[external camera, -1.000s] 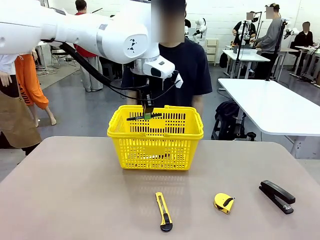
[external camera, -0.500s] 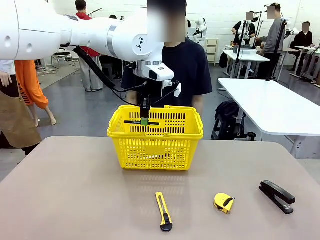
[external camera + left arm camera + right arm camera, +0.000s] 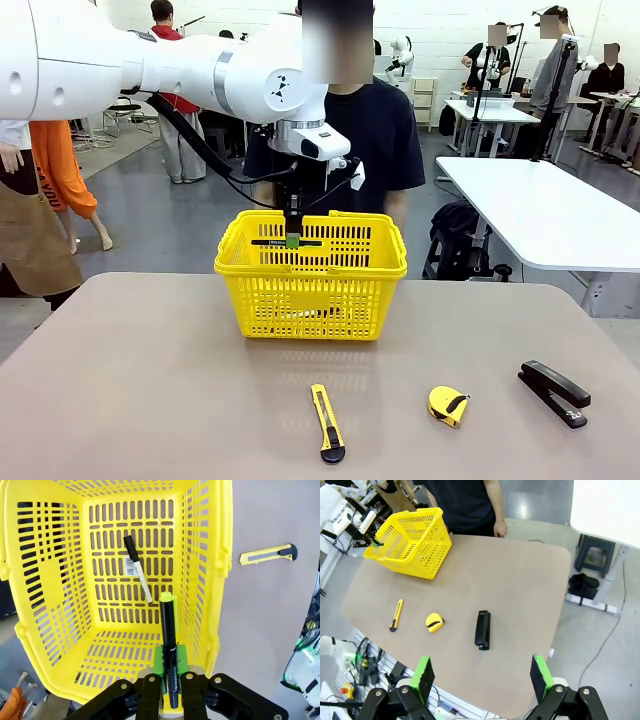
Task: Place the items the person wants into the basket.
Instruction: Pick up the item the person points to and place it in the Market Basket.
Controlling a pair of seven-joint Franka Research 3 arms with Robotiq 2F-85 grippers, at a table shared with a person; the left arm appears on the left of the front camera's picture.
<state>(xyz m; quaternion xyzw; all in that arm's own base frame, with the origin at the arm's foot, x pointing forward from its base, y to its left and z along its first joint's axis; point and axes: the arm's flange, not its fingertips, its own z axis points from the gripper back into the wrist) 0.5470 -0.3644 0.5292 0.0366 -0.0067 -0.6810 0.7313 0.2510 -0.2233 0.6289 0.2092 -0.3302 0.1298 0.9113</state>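
The basket [image 3: 330,305] stands on the bench [image 3: 150,380] toward its far edge, left of centre, directly in front of the person [image 3: 370,140] in the dark T-shirt. The left end effector [image 3: 292,240] hangs over the basket's opening at about rim height, fingers pointing down and clamped on the black pen [image 3: 265,242], which lies level across the pads. The left wrist view shows the pen [image 3: 168,630] gripped near its middle, its yellow-green tip projecting over the basket floor. The white marker [image 3: 138,570] with black cap lies loose on that floor, apart from the pen. On the near part of the bench, well apart from the basket, the yellow utility knife [image 3: 327,423] lies first, then the tape measure [image 3: 447,405], then the black stapler [image 3: 554,393] farthest right; none touch. The right end effector [image 3: 482,675] is held high above the bench with its fingers wide apart and nothing between them.
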